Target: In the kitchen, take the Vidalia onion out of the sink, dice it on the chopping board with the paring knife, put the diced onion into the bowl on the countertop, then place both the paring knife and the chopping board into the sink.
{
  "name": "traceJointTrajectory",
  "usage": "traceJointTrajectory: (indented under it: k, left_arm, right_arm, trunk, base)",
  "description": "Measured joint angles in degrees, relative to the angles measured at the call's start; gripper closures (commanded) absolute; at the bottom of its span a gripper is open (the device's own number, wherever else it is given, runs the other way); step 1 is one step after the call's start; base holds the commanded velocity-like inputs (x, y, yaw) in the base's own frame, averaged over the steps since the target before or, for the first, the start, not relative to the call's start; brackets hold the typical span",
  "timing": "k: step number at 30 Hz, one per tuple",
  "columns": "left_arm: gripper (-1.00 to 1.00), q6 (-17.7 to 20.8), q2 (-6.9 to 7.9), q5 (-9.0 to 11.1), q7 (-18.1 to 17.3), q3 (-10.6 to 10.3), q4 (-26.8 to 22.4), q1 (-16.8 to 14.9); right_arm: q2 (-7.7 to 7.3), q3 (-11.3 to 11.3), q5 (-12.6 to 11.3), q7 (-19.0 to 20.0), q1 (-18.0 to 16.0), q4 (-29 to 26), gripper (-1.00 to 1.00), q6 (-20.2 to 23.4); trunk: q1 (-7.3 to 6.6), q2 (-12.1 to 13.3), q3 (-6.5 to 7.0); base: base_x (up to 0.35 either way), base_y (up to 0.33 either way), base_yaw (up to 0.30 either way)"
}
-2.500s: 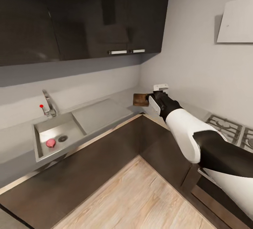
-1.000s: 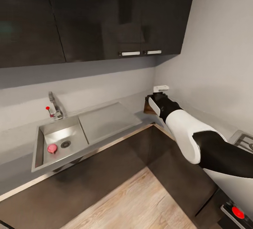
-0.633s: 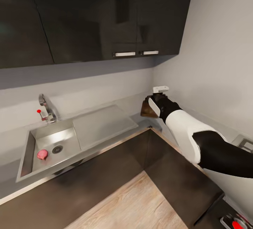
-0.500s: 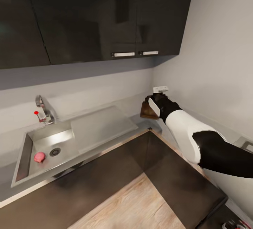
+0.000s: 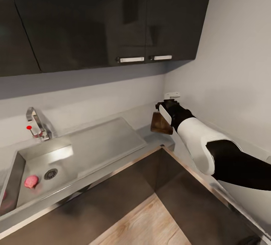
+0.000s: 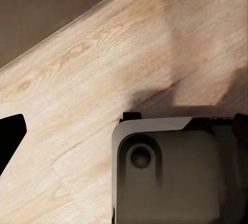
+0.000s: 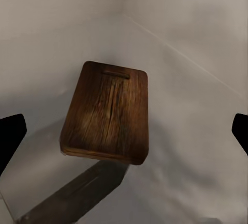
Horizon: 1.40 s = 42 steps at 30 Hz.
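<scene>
Worktop [image 5: 113,106] runs L-shaped. Sink [image 5: 41,170] sits at 8 o'clock in head view, onion [image 5: 31,181] in the basin by the drain. Board [image 7: 107,112] lies flat in the corner, dead ahead of R gripper [image 7: 124,133], long axis running away from it, slot end far. R fingers spread wide, holding nothing. L fingers: can't tell.

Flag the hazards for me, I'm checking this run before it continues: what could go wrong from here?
1. The chopping board sits deep in the countertop corner, so the right end effector could bump a wall while closing in.
2. Its fingers are spread wide, clear of the board; an off-centre grasp might slip.
</scene>
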Motion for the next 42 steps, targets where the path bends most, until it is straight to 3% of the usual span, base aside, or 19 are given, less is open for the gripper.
traceJointTrajectory:
  k: [27,42]
  left_arm:
    - [-1.00,0.00,0.09,-0.06,0.00,0.08,-0.08,0.00]
    - [-1.00,-0.08,0.16,-0.08,-0.01,0.02,-0.09,0.00]
  right_arm:
    - [0.00,0.07,0.00,0.00,0.00,0.26,-1.00,-0.07]
    - [0.00,0.09,0.00,0.00,0.00,0.27,-1.00,0.00]
  trunk:
    - [0.02,0.00,0.00]
    - [-0.01,0.00,0.00]
  base:
    - [0.033,-0.025,0.000]
    - [0.236,-0.132,0.000]
